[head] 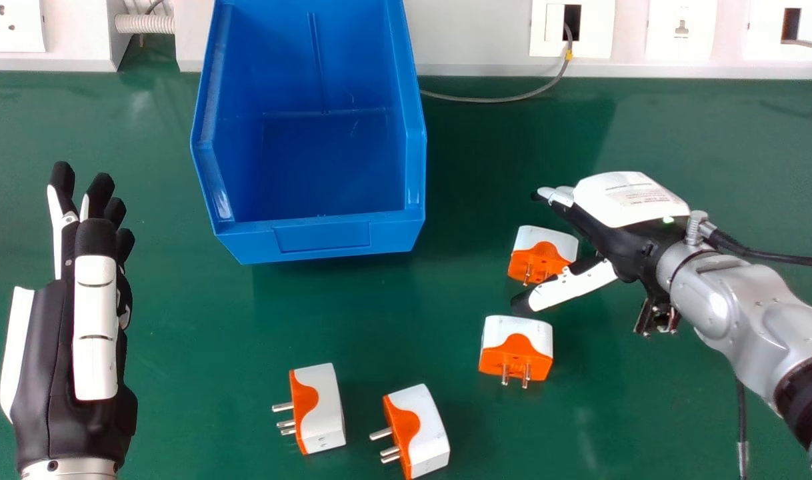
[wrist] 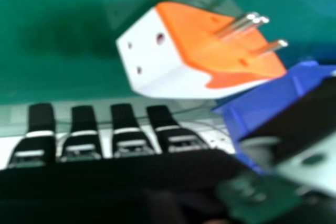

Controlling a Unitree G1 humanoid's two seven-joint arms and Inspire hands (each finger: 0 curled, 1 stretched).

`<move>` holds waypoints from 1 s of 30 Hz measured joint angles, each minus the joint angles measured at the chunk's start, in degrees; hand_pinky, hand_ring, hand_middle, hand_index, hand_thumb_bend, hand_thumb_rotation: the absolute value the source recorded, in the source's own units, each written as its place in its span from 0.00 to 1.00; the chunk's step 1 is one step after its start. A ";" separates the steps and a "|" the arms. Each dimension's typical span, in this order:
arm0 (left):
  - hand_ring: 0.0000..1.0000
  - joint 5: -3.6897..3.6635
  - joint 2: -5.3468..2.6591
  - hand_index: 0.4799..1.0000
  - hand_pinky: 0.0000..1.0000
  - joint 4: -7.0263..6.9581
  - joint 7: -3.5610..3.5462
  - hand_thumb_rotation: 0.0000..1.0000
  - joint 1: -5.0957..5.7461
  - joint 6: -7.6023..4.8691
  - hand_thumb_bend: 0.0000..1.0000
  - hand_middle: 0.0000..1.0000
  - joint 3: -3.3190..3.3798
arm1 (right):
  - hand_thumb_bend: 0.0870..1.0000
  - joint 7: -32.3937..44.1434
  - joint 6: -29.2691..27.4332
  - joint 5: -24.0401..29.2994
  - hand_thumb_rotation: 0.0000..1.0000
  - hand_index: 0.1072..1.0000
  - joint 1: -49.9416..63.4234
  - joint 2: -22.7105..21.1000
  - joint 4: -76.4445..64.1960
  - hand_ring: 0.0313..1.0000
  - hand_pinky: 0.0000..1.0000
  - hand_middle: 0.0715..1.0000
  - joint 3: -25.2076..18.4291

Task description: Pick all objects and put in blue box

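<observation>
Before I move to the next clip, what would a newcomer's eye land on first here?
Probably the big blue box at the back of the green table, left of centre in the head view. Next, the four orange-and-white adapters: two near the front middle, two farther right. Then the robot's right hand, on the right, close beside the farthest adapter.

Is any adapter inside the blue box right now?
No, the blue box shows only bare blue floor between its walls.

The top edge crops the blue box [head: 323, 237]; the right hand [head: 623, 213] partly hides one adapter [head: 545, 241].
</observation>
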 measured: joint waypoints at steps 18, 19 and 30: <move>1.00 -0.61 0.03 1.00 1.00 -0.96 -0.20 0.98 -0.05 0.80 0.62 1.00 0.83 | 0.77 -2.12 2.64 -1.60 0.72 0.91 -2.51 1.17 4.86 0.91 0.85 0.91 1.16; 1.00 -0.61 0.03 1.00 1.00 -1.13 -0.20 0.98 -0.02 1.03 0.61 1.00 0.83 | 0.76 -2.30 2.69 -1.59 0.72 0.90 -2.51 1.31 5.05 0.90 0.84 0.91 1.16; 1.00 -0.90 0.03 1.00 1.00 -1.78 -0.29 0.96 0.13 1.52 0.63 1.00 0.80 | 0.73 -3.45 3.58 -1.62 0.69 0.90 -3.73 2.08 6.93 0.90 0.85 0.91 1.34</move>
